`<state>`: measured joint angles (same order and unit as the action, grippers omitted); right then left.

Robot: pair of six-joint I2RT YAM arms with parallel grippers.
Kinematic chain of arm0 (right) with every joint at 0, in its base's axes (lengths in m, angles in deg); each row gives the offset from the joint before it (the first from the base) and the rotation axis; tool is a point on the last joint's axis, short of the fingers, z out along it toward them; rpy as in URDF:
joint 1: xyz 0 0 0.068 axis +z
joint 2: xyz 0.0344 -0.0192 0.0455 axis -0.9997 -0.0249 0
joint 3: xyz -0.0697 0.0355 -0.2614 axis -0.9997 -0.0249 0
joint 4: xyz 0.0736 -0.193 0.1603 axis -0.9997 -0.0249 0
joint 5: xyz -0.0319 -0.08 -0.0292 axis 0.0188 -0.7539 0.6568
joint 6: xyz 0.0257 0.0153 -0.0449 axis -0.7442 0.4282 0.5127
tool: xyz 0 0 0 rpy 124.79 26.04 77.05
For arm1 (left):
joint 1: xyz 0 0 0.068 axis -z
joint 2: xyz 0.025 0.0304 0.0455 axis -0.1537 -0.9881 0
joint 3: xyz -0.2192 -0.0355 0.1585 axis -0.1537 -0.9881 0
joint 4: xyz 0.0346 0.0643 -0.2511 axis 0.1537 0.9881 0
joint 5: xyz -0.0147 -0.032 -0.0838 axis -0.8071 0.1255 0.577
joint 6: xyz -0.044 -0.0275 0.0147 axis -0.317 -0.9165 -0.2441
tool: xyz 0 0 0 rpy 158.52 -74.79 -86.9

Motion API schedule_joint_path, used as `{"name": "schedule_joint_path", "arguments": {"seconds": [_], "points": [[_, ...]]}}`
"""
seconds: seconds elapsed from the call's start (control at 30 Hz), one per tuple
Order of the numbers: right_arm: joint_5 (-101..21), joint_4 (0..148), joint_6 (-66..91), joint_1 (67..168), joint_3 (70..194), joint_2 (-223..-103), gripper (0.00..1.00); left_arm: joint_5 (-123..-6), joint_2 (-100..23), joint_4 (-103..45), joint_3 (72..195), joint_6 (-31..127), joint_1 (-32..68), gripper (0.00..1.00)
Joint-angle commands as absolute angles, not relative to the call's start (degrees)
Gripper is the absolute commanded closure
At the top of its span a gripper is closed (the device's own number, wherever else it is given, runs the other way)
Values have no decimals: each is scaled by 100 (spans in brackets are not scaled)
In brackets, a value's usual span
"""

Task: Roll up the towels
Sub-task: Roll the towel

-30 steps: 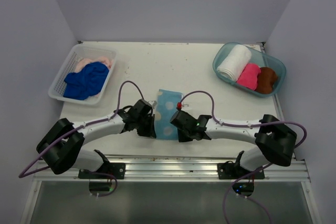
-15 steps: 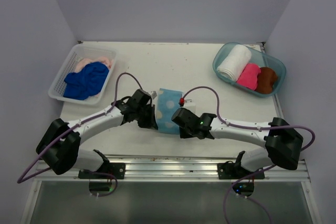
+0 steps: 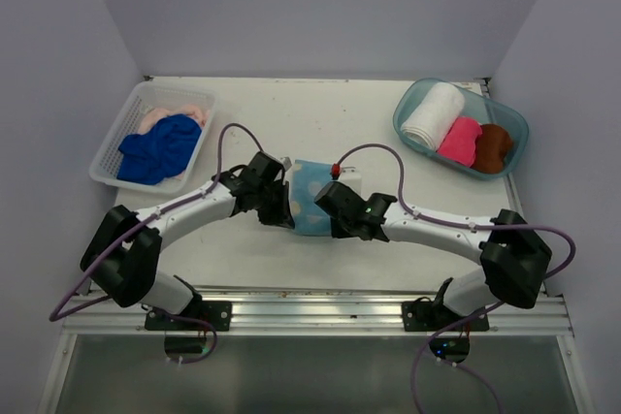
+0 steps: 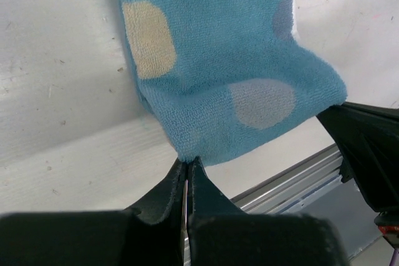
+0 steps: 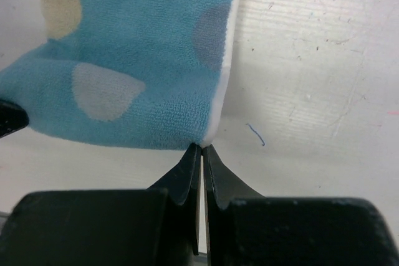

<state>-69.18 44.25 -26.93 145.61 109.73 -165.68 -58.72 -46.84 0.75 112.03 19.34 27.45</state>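
I'm clamping left gripper [image 4: 187, 167] and right gripper [image 5: 202, 149] tight on the near corners of the soft, spotted blue terry towel [image 4: 218, 60].

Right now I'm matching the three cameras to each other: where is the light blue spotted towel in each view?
Top external: light blue spotted towel just below frame centre.
Left wrist: towel upper centre, corner pinched by the left gripper.
Right wrist: towel upper left, corner pinched by the right gripper.
Shared landmark: the white table under it.

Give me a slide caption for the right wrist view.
Right end effector pinching a corner of the spotted blue towel.
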Motion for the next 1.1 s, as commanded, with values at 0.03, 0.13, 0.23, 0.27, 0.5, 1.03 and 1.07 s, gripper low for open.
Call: {"name": "schedule_joint_path", "arguments": {"seconds": [0.03, 0.13, 0.23, 0.27, 0.5, 1.03, 1.07], "points": [[-7089, 4546, -2365, 14351, 11271, -16828, 100, -5899, -4881, -72, 11383, 2015, 2641, 100], [-7010, 4634, -2295, 14149, 11280, -16899, 100, -5934, -4951, -151, 11470, 2006, 2579, 100], [-6940, 4678, -2224, 13999, 11306, -16899, 100, -5934, -4960, -151, 11637, 2041, 2518, 100], [-6940, 4661, -2206, 13990, 11349, -16882, 100, -5934, -4960, -81, 11759, 2076, 2509, 100], [-6783, 4590, -2241, 13982, 11298, -16645, 100, -5680, -4837, 25, 11709, 2243, 2509, 100], [-6430, 4441, -3085, 14649, 10417, -15695, 100, -5161, -3589, 429, 10723, 2200, 2526, 100], [-6508, 4423, -3059, 14649, 10470, -15695, 100, -5169, -3606, 447, 10767, 2200, 2526, 100]]}}
